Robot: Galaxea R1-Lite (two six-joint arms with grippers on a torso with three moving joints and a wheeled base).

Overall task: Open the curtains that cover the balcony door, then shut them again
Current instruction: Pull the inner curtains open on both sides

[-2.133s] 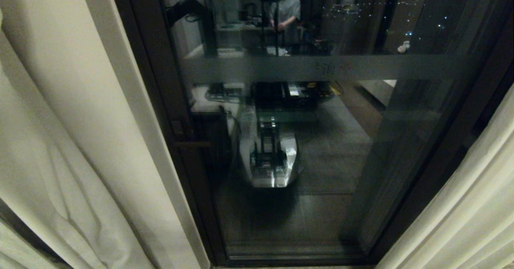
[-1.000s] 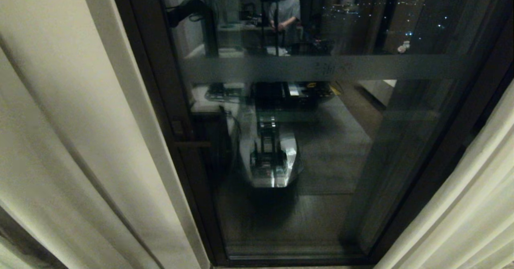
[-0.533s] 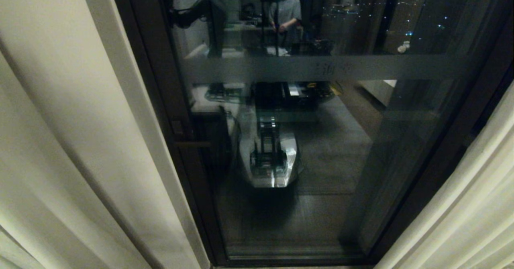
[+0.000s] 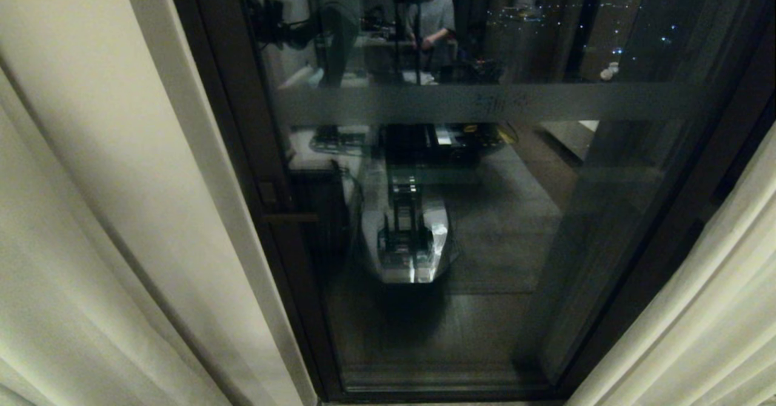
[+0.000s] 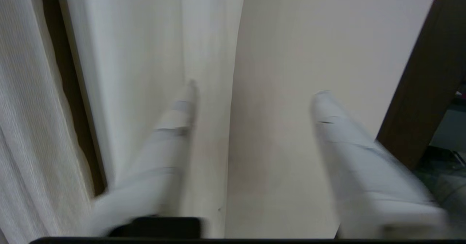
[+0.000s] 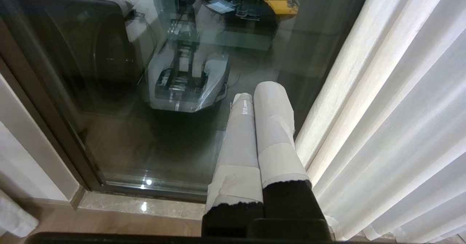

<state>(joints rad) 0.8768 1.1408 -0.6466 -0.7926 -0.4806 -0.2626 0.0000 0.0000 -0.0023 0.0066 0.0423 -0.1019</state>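
Observation:
The curtains stand drawn apart: the left curtain (image 4: 66, 224) hangs in smooth cream folds, the right curtain (image 4: 697, 321) fills the lower right corner. Between them the balcony door (image 4: 485, 224) shows its dark frame and a frosted band (image 4: 485, 102) across the glass. My left gripper (image 5: 256, 90) is open, with nothing between its taped fingers (image 5: 171, 134). It faces pale cream surfaces, with woven curtain fabric (image 5: 22, 127) off to one side. My right gripper (image 6: 255, 94) is shut and empty, hanging in front of the glass beside the right curtain (image 6: 382, 109).
A white wall strip (image 4: 200, 182) runs between the left curtain and the dark door frame (image 4: 254, 169). The glass mirrors my own base (image 4: 409, 242), an arm (image 4: 285, 21) and a person (image 4: 430, 18) standing behind. A marble sill (image 6: 145, 207) lies at the door's foot.
The left curtain's bunched lower folds have smoothed out and it now hangs straighter. The arm mirrored at the glass's upper left has shifted. The door and right curtain have not moved.

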